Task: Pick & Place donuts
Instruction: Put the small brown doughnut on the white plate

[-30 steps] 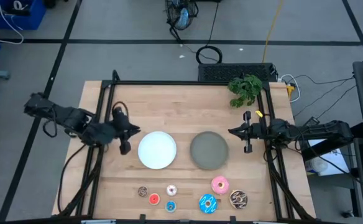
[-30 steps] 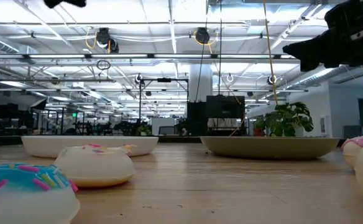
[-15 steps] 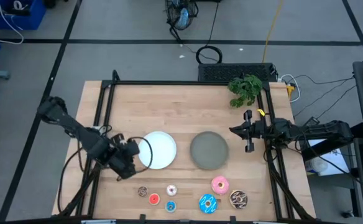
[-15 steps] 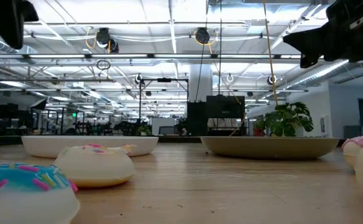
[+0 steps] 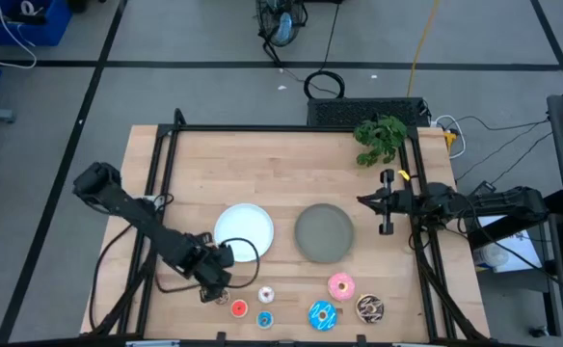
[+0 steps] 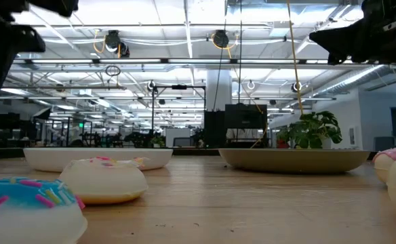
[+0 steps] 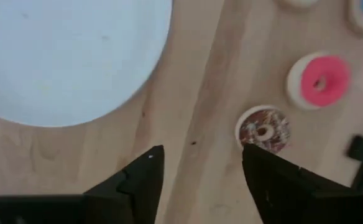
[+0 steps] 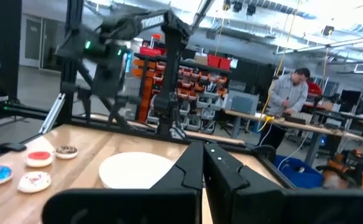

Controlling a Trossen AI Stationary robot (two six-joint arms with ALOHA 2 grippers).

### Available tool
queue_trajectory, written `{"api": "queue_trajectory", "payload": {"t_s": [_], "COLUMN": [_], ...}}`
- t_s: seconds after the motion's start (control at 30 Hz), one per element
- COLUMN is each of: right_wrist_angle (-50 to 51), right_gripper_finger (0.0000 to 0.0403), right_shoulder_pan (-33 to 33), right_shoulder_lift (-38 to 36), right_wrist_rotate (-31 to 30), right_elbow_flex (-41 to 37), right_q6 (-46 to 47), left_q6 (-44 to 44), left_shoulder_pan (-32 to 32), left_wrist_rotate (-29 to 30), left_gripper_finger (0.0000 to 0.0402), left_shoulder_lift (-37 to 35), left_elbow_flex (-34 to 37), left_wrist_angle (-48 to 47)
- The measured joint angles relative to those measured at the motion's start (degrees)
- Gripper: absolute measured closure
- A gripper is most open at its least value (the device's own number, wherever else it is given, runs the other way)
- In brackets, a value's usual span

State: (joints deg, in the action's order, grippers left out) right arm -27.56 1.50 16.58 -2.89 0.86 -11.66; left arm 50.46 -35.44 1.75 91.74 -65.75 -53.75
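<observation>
My left gripper [image 5: 214, 282] [image 7: 200, 163] is open and points down at the table between the white plate [image 5: 244, 231] and the row of small donuts. The small brown donut [image 7: 263, 129] lies flat just beyond one fingertip, untouched. The red [image 5: 239, 308], white [image 5: 266, 295] and small blue [image 5: 264, 319] donuts lie near the front edge. The pink [image 5: 340, 285], blue sprinkled [image 5: 322, 314] and chocolate sprinkled [image 5: 370, 307] donuts lie to their right. My right gripper [image 5: 386, 204] [image 8: 203, 155] is shut and empty, right of the grey plate [image 5: 324, 232].
The white plate and the grey plate sit side by side at mid-table. A green plant [image 5: 380, 138] stands at the far right corner. A black frame [image 5: 166, 164] edges the table. A person [image 8: 290, 96] stands in the room beyond the table.
My left gripper has swung from left of the white plate toward the table's near edge and to the right, coming down over the small donuts.
</observation>
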Motion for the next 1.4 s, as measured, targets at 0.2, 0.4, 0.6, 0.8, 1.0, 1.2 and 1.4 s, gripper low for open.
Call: {"api": "queue_trajectory", "payload": {"t_s": [0.2, 0.4, 0.6, 0.8, 1.0, 1.2, 1.4], "right_wrist_angle": [-1.4, -3.0, -3.7, -4.0, -3.9, -3.9, -3.9], "right_gripper_finger": [0.0403, 0.0403, 0.0403, 0.0403, 0.0403, 0.0403, 0.0403], "right_shoulder_pan": [0.0, 0.0, 0.0, 0.0, 0.0, 0.0, 0.0], "right_shoulder_lift": [0.0, 0.0, 0.0, 0.0, 0.0, 0.0, 0.0], "right_wrist_rotate": [0.0, 0.0, 0.0, 0.0, 0.0, 0.0, 0.0], "right_elbow_flex": [0.0, 0.0, 0.0, 0.0, 0.0, 0.0, 0.0], "right_q6": [0.0, 0.0, 0.0, 0.0, 0.0, 0.0, 0.0], "left_q6": [-0.9, -1.6, -2.4, -4.0, -3.9, -5.2, -5.4], "left_shoulder_pan": [-0.2, -1.8, -2.9, -3.2, -3.2, -3.2, -3.2], "left_wrist_rotate": [-7.7, -9.1, -7.2, -4.2, -4.3, -5.1, -5.4], "left_gripper_finger": [0.0163, 0.0162, 0.0162, 0.0162, 0.0163, 0.0163, 0.0163], "left_shoulder_lift": [5.3, 8.1, 8.5, 8.5, 8.9, 11.8, 13.7], "left_elbow_flex": [0.0, 0.0, -0.1, -0.1, -0.1, -0.1, -0.1], "left_wrist_angle": [5.8, 9.7, 10.8, 10.6, 10.8, 11.4, 11.5]}}
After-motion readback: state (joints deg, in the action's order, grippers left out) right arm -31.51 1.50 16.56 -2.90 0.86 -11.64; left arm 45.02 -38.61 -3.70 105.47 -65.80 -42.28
